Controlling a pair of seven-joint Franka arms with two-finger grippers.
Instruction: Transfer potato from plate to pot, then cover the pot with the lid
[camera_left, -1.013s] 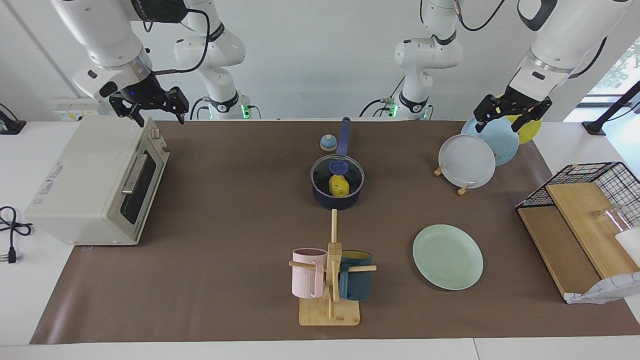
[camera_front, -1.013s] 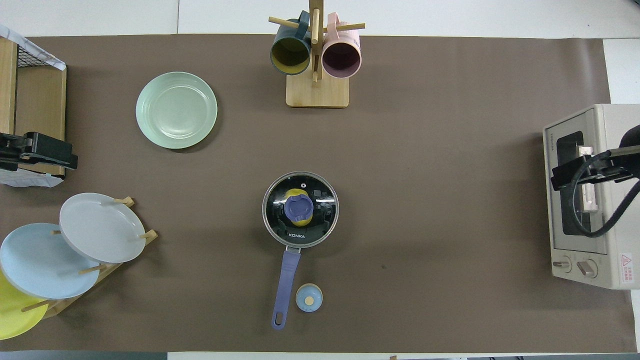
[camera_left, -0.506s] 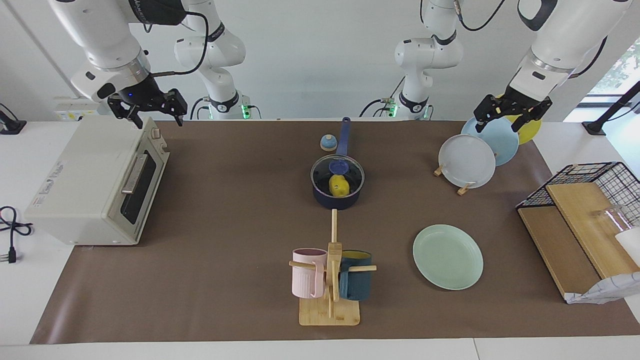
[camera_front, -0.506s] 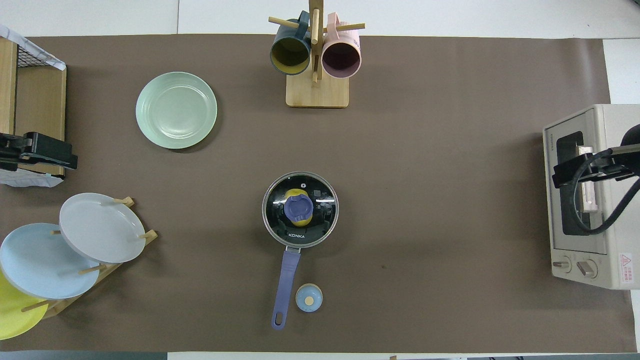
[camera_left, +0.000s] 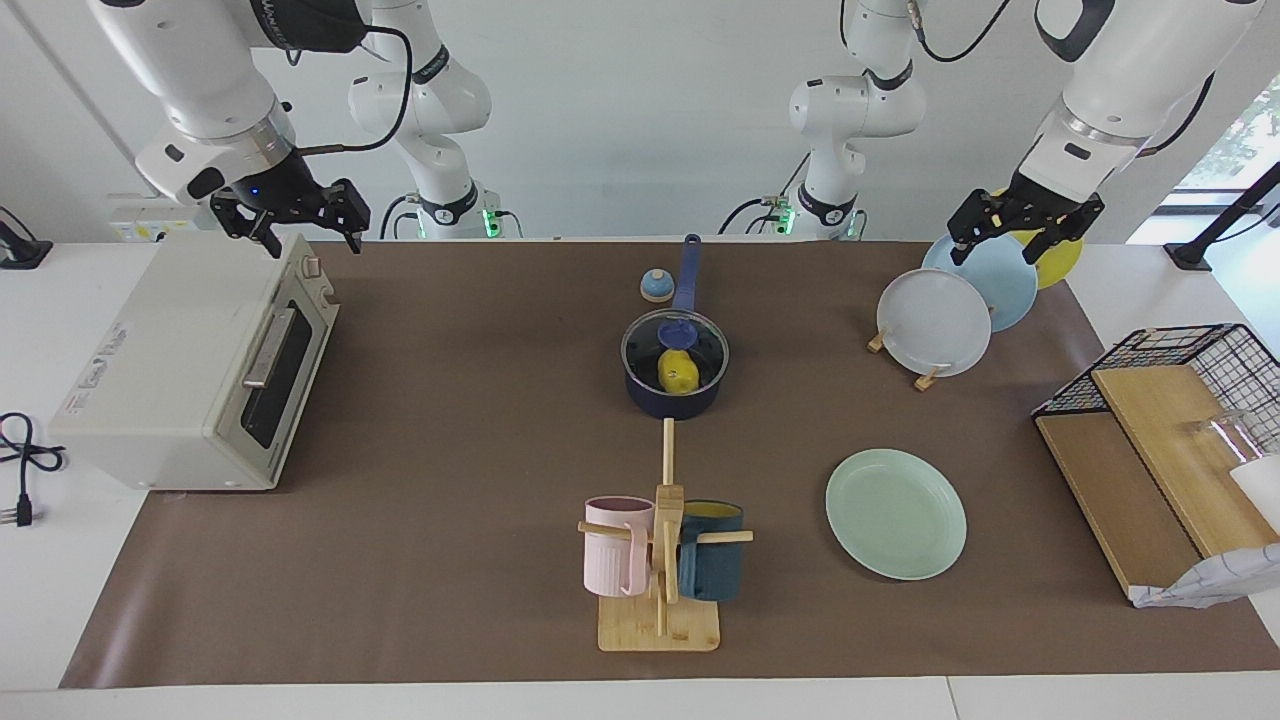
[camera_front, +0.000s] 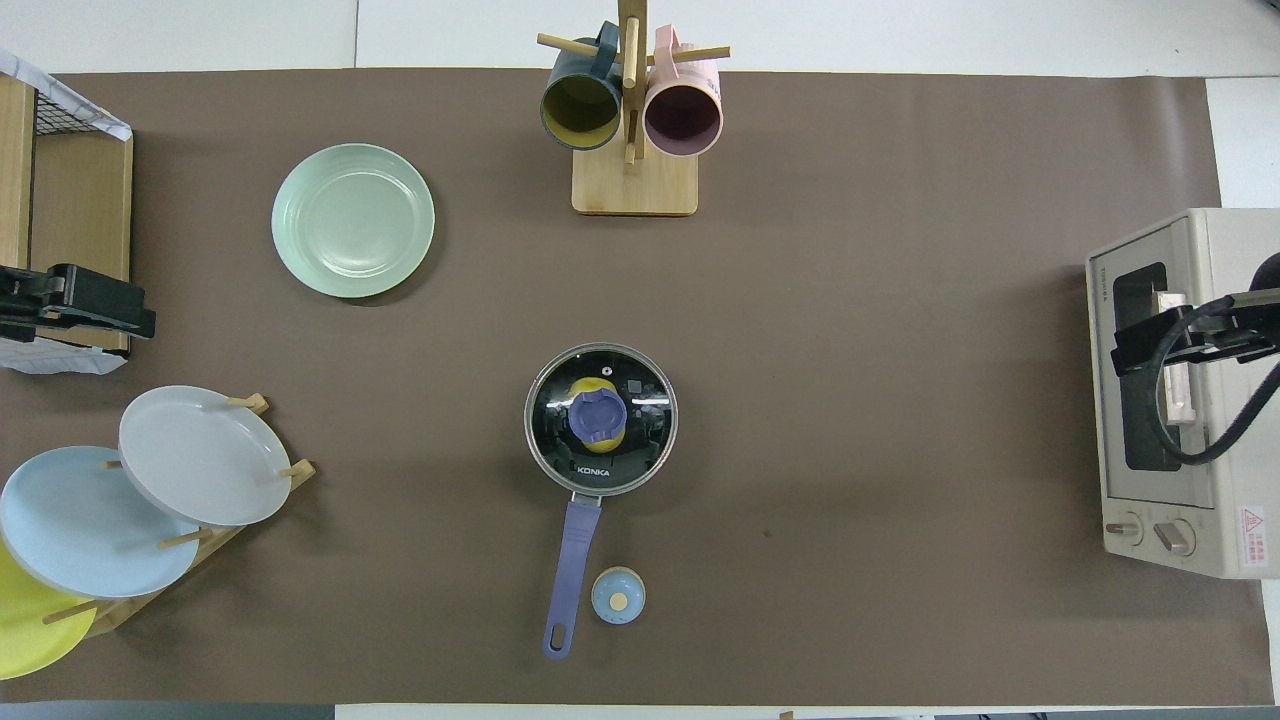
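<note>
1. The potato (camera_left: 679, 372) lies inside the pot (camera_left: 672, 398), seen yellow through the glass of the lid (camera_left: 700, 345), which sits flat on the pot's rim with its blue knob at the centre.
2. The pot stands mid-surface on the brown mat (camera_left: 450, 400), its long handle pointing toward the robots; a small blue-and-tan bell (camera_left: 656, 286) sits just beside the handle.
3. The plate (camera_left: 896, 513) lies flat and bare, farther from the robots than the pot and toward the left arm's end of the surface.
4. The left end effector (camera_left: 1024, 236) hangs over the wooden board and wire basket beside the rack of upright plates (camera_left: 933, 322) — its fingers spread apart, holding nothing.
5. The right end effector (camera_left: 293, 222) is raised over the toaster oven (camera_left: 190, 370) at the right arm's end — fingers likewise apart and empty.
6. A wooden mug stand (camera_left: 660, 620) carries a pink mug (camera_left: 614, 546) and a dark blue mug (camera_left: 712, 562), farther from the robots than the pot and in line with it.
</note>
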